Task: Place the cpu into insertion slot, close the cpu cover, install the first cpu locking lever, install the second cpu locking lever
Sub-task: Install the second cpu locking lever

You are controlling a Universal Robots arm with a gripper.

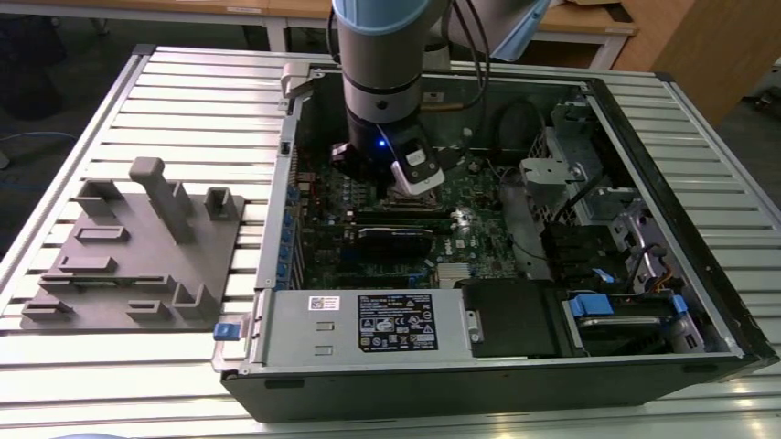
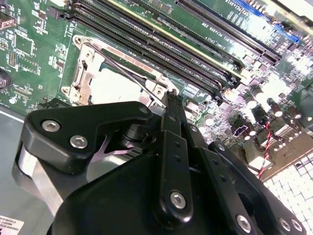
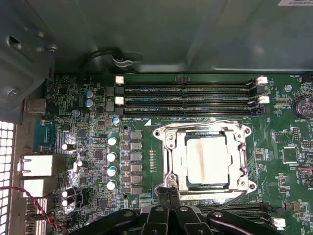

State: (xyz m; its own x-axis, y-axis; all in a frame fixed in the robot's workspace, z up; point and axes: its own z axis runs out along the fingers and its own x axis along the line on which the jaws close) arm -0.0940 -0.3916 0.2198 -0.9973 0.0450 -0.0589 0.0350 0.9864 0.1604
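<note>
The cpu (image 3: 208,159) lies flat in the insertion slot, its silver top showing through the window of the cpu cover (image 3: 171,154), which lies down over it. In the second wrist view the cpu (image 2: 115,85) and the cover (image 2: 83,73) show beyond the black fingers. A thin wire locking lever (image 2: 122,68) runs along one side of the socket to the fingertips; the same lever (image 3: 230,197) shows in the first wrist view. My gripper (image 3: 169,192) stands shut at the socket's edge, tips against that lever's end. In the exterior view the gripper (image 1: 409,194) reaches down into the open computer case.
Long black memory slots (image 3: 190,98) run beside the socket. Round capacitors (image 3: 112,156) and metal port blocks (image 3: 36,166) stand on the other side. The case walls (image 1: 274,229) ring the board. A grey fixture plate (image 1: 134,256) lies at the exterior view's left.
</note>
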